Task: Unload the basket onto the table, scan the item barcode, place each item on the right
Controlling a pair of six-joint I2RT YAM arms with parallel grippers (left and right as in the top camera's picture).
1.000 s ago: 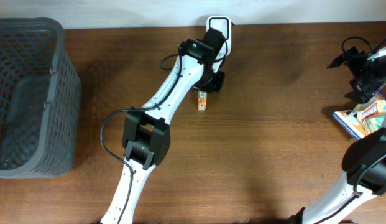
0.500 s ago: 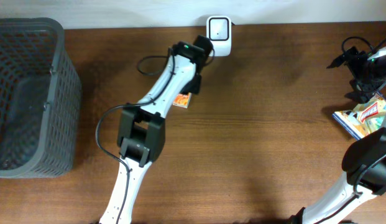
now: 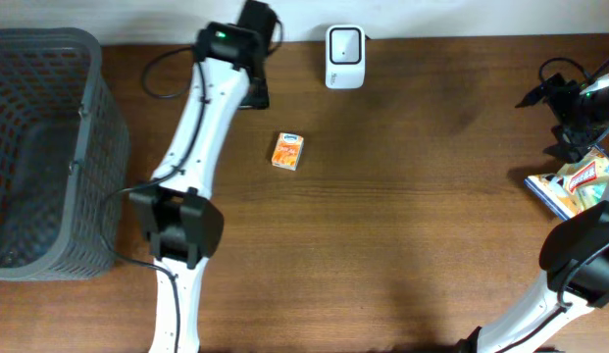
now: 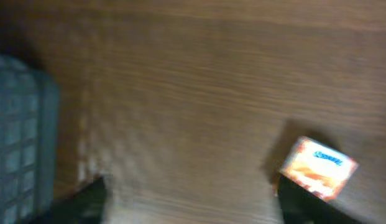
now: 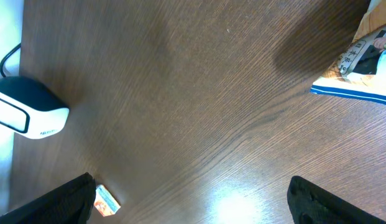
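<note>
The small orange box (image 3: 288, 151) lies flat on the bench (image 3: 412, 226), printed face up, near the white scanner (image 3: 344, 43) but apart from it and touched by neither arm. The left gripper (image 4: 189, 196) hangs above bare wood with its jaws wide and nothing between them; in its blurred wrist view the box sits off to the right. The right gripper (image 5: 199, 205) is also spread wide and empty, well apart at the far side, near a colourful packet (image 3: 569, 186).

The main risk is that the barcode never faces the scanner window: no code shows on the upper face, so it is probably underneath or on an edge. A second risk lies in picking up so low and light a box, because 1 finger landing first could shove it across the smooth wood or tip it. A grip across the code would also hide it from the reader.
</note>
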